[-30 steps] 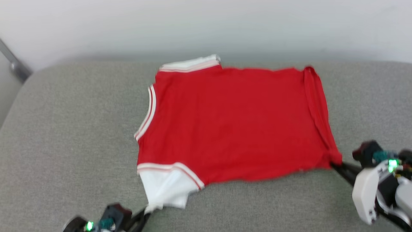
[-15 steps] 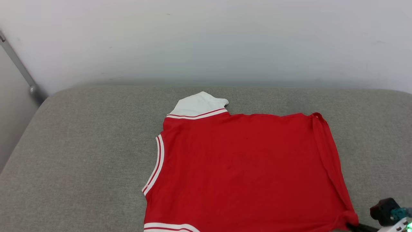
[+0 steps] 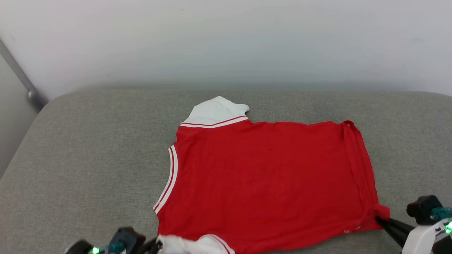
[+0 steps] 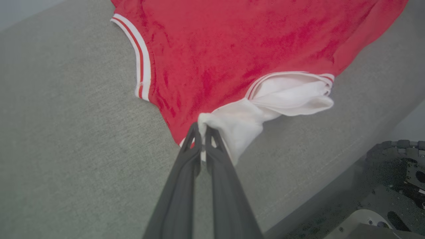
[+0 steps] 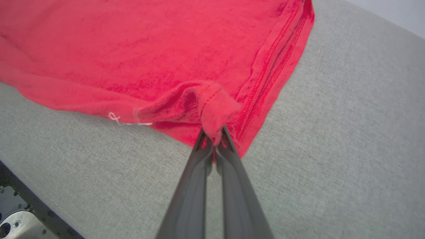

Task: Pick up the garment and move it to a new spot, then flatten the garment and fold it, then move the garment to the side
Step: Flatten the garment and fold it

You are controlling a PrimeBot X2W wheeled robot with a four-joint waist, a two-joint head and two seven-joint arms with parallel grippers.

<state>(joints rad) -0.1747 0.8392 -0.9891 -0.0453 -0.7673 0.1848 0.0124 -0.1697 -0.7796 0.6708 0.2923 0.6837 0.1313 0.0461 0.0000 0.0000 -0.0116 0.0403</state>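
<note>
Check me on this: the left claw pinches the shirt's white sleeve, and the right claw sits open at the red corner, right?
One slip: the right claw is not open. The right wrist view shows it shut on a bunched red corner of the garment. The left claw does pinch the white sleeve.

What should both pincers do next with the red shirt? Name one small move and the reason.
Probably fold the near edge over toward the far edge. The left pincer is shut on the crumpled white sleeve, the right pincer on the bunched hem corner, and the rest of the garment lies flat.
</note>
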